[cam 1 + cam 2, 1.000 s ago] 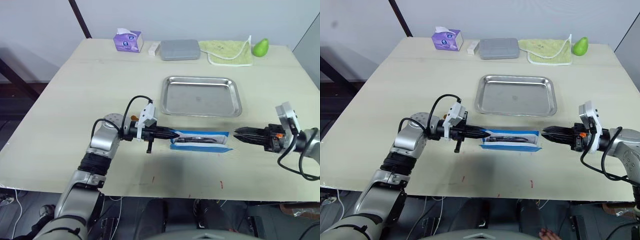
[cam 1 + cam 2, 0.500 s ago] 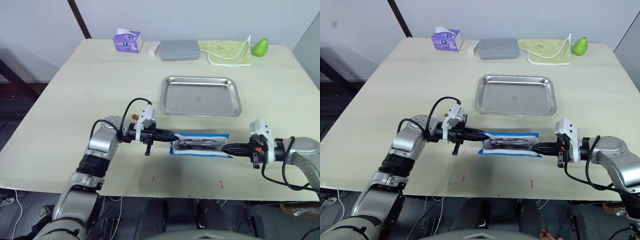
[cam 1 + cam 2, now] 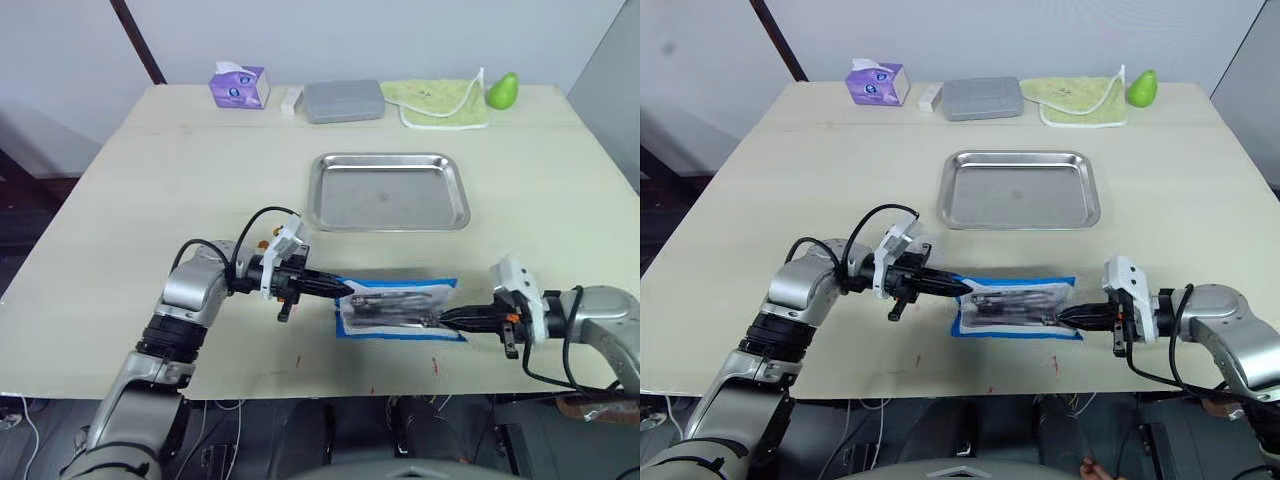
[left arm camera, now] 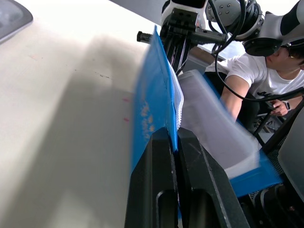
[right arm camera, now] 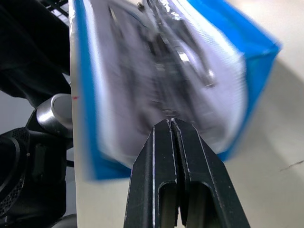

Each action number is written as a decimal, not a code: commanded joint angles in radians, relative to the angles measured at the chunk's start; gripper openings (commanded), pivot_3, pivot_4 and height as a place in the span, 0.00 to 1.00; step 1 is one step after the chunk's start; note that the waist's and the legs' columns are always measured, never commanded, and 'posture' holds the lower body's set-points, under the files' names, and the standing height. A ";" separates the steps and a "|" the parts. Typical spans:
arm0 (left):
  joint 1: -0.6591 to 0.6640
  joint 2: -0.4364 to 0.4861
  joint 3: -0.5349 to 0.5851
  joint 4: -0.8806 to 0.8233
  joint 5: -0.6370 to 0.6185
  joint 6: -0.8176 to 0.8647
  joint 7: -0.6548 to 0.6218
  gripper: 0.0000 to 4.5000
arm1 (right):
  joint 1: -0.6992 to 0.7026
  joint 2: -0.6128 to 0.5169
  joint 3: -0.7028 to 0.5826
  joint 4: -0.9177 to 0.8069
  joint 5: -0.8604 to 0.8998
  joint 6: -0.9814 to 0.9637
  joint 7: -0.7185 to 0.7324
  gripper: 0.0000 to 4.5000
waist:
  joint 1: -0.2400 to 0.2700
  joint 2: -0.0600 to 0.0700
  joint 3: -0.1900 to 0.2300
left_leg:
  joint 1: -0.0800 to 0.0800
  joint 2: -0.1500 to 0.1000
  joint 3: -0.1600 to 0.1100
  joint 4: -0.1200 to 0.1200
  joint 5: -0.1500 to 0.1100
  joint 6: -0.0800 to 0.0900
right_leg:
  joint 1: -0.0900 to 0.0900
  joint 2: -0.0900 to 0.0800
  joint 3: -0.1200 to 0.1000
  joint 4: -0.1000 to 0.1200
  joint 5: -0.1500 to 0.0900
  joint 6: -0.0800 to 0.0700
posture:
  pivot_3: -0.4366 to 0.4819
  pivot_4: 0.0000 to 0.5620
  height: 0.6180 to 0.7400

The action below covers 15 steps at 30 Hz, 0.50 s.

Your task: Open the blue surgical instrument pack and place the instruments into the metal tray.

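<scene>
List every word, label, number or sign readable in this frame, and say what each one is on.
No text can be read here.
Blue surgical instrument pack: pale print on its blue face in the left wrist view, too blurred to read.
Purple tissue box: a pale pattern, too small to make out.
Metal tray, grey case: no marking visible.

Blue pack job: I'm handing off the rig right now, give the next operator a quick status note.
Left pincer: shut on the blue pack at its left end.
Right pincer: shut on the pack's right end.
Pack lies near the table's front edge, clear face up, instruments still inside.
Metal tray sits behind the pack, nothing in it.
Done: both ends gripped.
Left: open the pack, move the instruments to the tray.
</scene>
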 commanded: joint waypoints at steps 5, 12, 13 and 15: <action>-0.072 -0.062 -0.005 0.129 0.133 -0.196 0.131 0.00 | 0.027 0.001 0.099 -0.039 -0.087 -0.054 -0.012 0.01 | 0.004 0.000 0.000 | -0.001 0.000 0.001 0.000 0.000 0.000 | -0.001 0.000 0.000 0.000 0.000 0.000 | 0.48 0.27 0.97; -0.074 -0.090 -0.011 0.134 0.180 -0.233 0.203 0.00 | 0.039 0.016 0.087 -0.097 -0.062 -0.042 -0.030 0.01 | 0.004 0.000 0.000 | -0.001 0.000 0.000 0.000 0.000 0.000 | -0.001 0.000 0.001 0.000 0.000 0.000 | 0.48 0.27 0.97; -0.074 -0.093 -0.011 0.135 0.184 -0.235 0.212 0.00 | 0.040 0.015 0.087 -0.100 -0.062 -0.042 -0.031 0.01 | 0.004 0.000 0.000 | -0.001 0.000 0.000 0.000 0.000 0.000 | -0.001 0.000 0.001 0.000 0.000 0.000 | 0.48 0.27 0.97; -0.085 -0.109 -0.007 0.151 0.195 -0.223 0.255 0.00 | 0.048 0.011 0.097 -0.118 -0.065 -0.040 -0.034 0.01 | 0.004 0.000 0.000 | -0.001 0.000 0.000 0.000 0.000 0.000 | -0.001 0.000 0.000 0.000 0.000 0.000 | 0.48 0.27 0.97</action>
